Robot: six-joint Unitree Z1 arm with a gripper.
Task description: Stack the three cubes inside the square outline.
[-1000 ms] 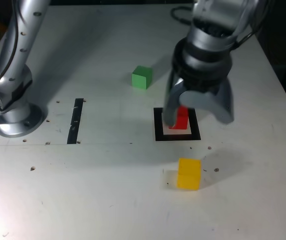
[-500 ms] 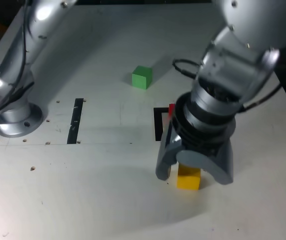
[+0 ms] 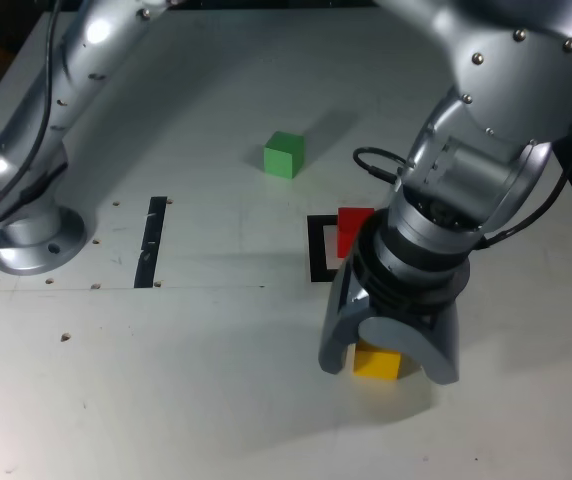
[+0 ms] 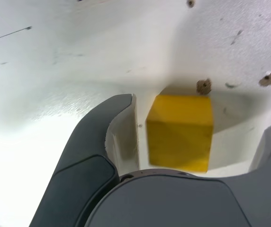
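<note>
The yellow cube (image 3: 376, 361) rests on the white table, and my gripper (image 3: 386, 360) is lowered around it, open, one finger on each side. In the wrist view the yellow cube (image 4: 180, 132) sits between the fingers with a small gap to each. The red cube (image 3: 351, 229) stands inside the black square outline (image 3: 316, 248), both partly hidden behind my arm. The green cube (image 3: 283, 155) lies alone farther back, toward the exterior view's left.
A narrow black strip (image 3: 152, 240) lies on the table at the exterior view's left. The arm's base (image 3: 21, 235) stands at the far left. Small screw holes (image 4: 203, 86) dot the tabletop near the yellow cube.
My gripper has left the red cube in the outline, moved toward the front of the table and come down around the yellow cube.
</note>
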